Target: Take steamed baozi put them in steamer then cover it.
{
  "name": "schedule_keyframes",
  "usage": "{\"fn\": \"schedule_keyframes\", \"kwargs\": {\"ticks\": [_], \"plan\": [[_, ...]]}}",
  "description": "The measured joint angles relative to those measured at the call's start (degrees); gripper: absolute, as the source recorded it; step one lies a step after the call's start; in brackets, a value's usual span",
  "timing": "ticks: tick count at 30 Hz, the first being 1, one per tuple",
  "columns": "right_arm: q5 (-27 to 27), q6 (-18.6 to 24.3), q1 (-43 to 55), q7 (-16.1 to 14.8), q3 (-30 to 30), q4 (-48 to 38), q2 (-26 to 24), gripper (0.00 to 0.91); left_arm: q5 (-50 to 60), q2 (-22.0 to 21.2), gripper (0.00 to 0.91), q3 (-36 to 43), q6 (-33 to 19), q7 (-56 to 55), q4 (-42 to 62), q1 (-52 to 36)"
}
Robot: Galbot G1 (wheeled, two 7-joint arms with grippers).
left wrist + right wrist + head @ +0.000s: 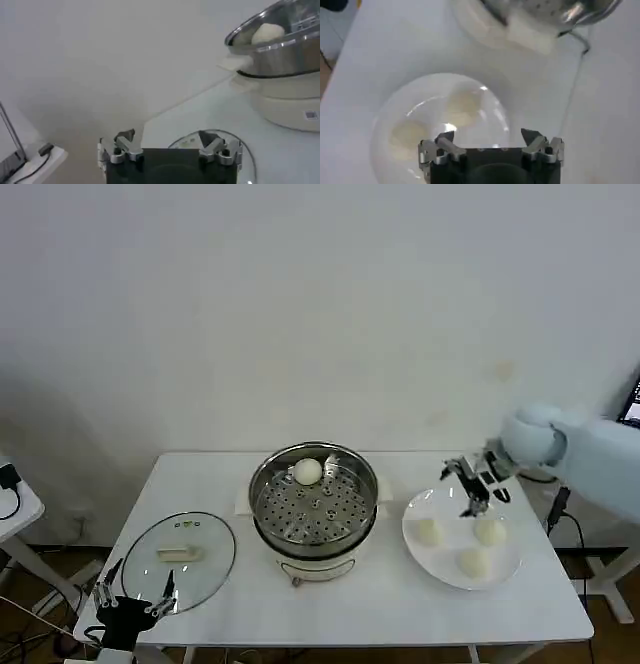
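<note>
Now the right gripper (474, 487) hangs wide open and empty over the plate (430, 557), three steamed baozi (489, 531) waiting, one in the steamer (315, 529); best drop straight, close softly. Left gripper (135, 596) sits open by the lid (180, 554). Steamer's label unreadable

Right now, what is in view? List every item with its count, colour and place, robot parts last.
steamed baozi: four, white-cream; one on the steamer's tray at the far side, three on the plate.
steamer: one, shiny steel on a white base; table centre.
plate: one, white; right of the steamer.
glass lid: one, clear with a cream handle; flat on the table, left of the steamer.
table: one, white.
left gripper: fingers open, at the table's front left edge by the lid.
right gripper: fingers open, over the plate's far side.
</note>
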Motion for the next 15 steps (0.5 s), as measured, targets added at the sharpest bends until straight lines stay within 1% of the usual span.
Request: {"fn": "schedule_keyframes", "kwargs": {"ticks": [6, 15], "plan": [[-0.54, -1.98, -6.13, 0.39, 4.18, -3.05, 1.67, 0.907, 0.26, 0.04, 0.907, -0.59, -0.04, 0.0, -0.38, 0.16], [-2.08, -2.96, -13.03, 0.22, 9.26, -9.27, 7.19, 0.907, 0.28, 0.31, 0.907, -2.09, -0.19, 0.0, -0.36, 0.83]]}}
